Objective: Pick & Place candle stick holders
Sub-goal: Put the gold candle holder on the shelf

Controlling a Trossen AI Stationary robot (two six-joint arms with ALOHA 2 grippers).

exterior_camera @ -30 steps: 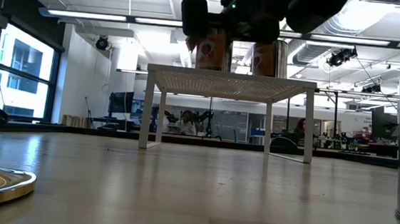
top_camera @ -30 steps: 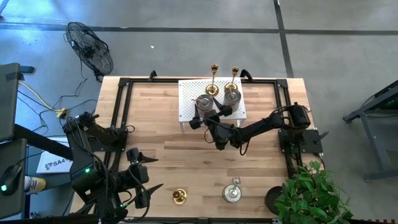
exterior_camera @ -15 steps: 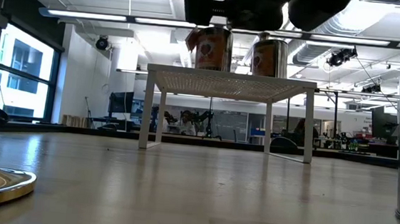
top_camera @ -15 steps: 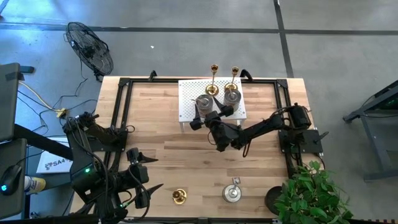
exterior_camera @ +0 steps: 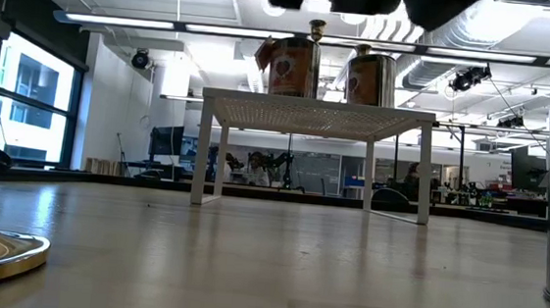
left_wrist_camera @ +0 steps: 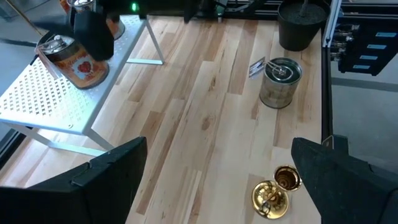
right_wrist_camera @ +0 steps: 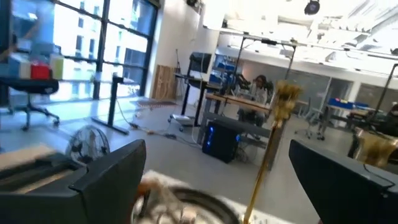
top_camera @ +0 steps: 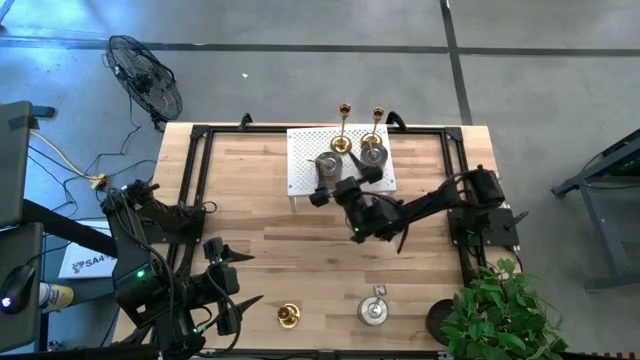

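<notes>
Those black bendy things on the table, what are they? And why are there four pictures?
They are two robot arms, each ending in a two-finger gripper. Four cameras look at once: one from above, one at table height, one on each wrist. From above, the right gripper is open, holding nothing, beside a white rack where two cup-shaped holders and two tall gold candlesticks stand. The left gripper waits open at the table's near corner. One gold candlestick and one silvery cup holder sit on the wooden table.
</notes>
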